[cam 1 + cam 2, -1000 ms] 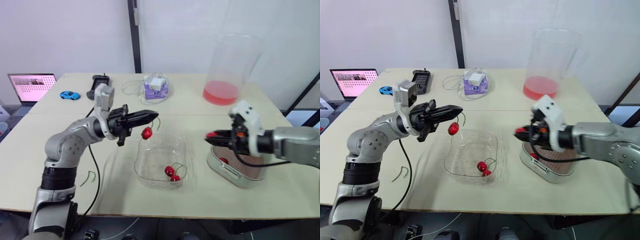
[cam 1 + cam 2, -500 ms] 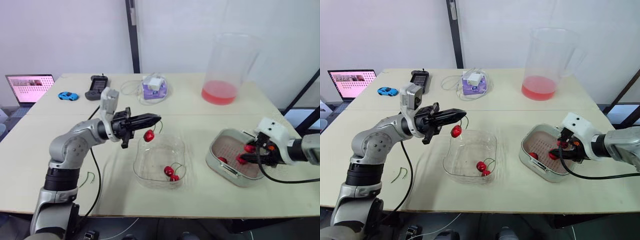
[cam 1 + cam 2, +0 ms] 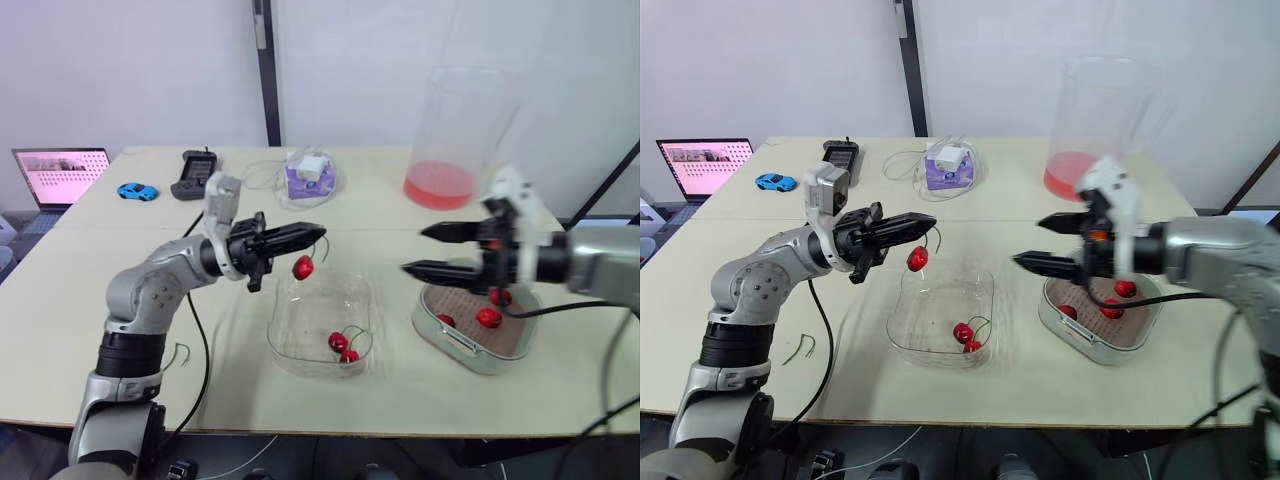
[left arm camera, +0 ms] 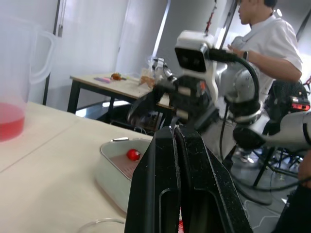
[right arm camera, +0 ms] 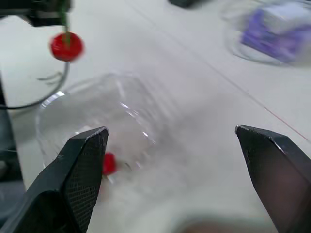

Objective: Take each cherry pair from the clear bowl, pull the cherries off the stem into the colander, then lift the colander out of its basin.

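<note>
Clear plastic bowl [image 3: 284,346], glossy cherries [image 3: 343,347], matt table [image 3: 240,392].

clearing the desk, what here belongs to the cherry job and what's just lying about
Job: clear bowl, cherry pair in it, hanging cherry in left gripper, open right gripper, colander, basin.
Lying about: laptop, toy car, remote, purple box, pitcher, loose stems.

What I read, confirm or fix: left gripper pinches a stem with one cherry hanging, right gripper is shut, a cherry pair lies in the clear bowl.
Not shut: the right gripper stands wide open, as the right wrist view shows. The left gripper pinches a stem with one cherry hanging, and a cherry pair lies in the clear bowl.
</note>
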Robot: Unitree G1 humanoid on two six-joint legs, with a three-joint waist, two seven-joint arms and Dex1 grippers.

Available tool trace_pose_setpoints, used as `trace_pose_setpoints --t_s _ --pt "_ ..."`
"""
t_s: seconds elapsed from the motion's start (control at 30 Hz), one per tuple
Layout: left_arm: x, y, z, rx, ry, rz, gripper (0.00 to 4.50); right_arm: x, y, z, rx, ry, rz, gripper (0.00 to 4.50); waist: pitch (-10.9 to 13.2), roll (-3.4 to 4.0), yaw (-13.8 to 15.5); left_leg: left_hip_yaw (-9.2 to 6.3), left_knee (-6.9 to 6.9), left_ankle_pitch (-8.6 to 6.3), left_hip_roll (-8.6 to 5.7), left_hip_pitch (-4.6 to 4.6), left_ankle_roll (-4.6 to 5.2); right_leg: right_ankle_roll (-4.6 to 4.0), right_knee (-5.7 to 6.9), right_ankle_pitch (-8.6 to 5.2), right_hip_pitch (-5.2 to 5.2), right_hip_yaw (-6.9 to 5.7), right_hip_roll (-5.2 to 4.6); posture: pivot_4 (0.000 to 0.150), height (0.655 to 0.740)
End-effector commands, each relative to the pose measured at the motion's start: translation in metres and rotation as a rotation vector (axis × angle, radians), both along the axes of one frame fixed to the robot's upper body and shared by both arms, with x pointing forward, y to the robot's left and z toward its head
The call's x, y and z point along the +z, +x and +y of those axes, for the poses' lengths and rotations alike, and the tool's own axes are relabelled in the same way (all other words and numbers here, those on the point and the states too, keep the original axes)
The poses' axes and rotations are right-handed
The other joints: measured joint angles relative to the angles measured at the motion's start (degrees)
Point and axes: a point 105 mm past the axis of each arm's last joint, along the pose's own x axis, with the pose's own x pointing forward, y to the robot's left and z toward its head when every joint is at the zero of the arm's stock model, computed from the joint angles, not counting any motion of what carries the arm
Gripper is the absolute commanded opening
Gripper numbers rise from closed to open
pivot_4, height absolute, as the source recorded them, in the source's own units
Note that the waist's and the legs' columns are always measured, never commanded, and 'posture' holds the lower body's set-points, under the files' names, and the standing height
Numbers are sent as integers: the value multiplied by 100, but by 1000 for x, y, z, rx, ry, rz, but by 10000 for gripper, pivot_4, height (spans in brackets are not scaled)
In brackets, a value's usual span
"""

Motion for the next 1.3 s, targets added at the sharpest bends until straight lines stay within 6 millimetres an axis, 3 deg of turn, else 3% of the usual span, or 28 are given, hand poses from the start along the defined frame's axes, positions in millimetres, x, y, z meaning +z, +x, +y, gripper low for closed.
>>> trace_pose_setpoints --t_s 0.03,0.27,0.63,0.73,0.8,1.17,1.3 --pt "14 -2 -4 -16 -15 -67 0 9 -2 32 49 113 -42 44608 0 1 14 -1 0 0 1 -1 0 0 0 0 0 -2 1 1500 7332" --pt "16 -5 -10 -39 -19 -75 0 -6 -5 72 119 203 16 44608 0 0 1 -4 -1 1 0 -4 -2 0 1 0 -2 -5 -1 1500 7332" --pt "18 -4 -9 -26 -17 -88 0 -3 -2 93 165 284 24 44608 0 0 -16 -6 -1 1 1 -1 -2 0 11 0 -6 -4 2 1500 7332" --pt "18 -5 -10 -29 -19 -88 0 -3 1 98 168 301 25 35424 0 0 -17 -6 -1 1 1 -1 -2 0 11 0 -6 -4 1 1500 7332" --pt "16 -6 -11 -29 -16 -87 0 -4 1 100 173 302 26 26265 0 1 -18 -6 -1 1 1 -1 -2 0 12 0 -6 -4 2 1500 7332" --pt "17 -5 -11 -25 -20 -94 0 -7 4 102 175 304 27 26265 0 1 -18 -6 -1 1 1 -1 -2 0 12 0 -7 -4 2 1500 7332" --pt "17 -5 -12 -27 -24 -93 0 -7 4 101 173 308 32 14513 0 1 -17 -6 -1 1 1 -1 -2 0 12 0 -7 -4 1 1500 7332"
